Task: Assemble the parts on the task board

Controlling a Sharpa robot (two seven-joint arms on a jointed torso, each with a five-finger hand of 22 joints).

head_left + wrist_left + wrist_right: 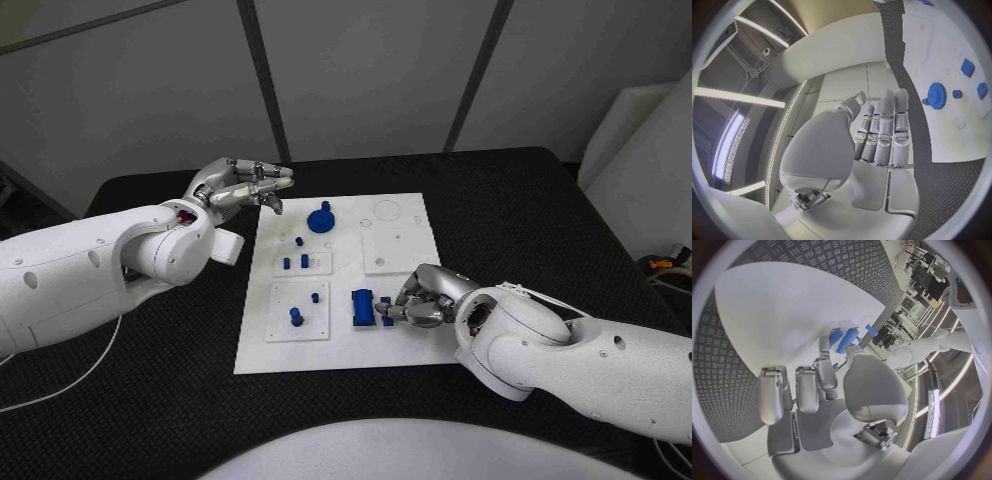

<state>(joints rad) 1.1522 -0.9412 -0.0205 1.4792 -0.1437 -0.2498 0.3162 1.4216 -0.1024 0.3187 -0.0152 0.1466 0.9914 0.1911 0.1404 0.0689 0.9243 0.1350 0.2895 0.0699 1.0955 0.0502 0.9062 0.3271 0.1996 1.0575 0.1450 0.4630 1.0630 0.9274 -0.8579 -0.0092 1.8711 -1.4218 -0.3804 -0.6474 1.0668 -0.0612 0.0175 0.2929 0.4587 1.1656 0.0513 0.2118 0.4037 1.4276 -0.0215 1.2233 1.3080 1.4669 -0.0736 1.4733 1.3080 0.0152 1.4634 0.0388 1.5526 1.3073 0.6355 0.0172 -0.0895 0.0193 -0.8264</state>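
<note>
The right hand (411,298) hovers above a small blue part (388,303) just right of the upright block (362,307) on the board (397,340). The left hand (242,185), empty and loosely curled, hovers off the board's far-left corner.

No readable text anywhere.
Task board (404,330) is plain white with no printed label or number I can make out; in the left wrist view there's one tiny dark mark (961,126) on it, too small to read. Blue parts (361,307) carry no markings, and no brand shows on either arm.
</note>
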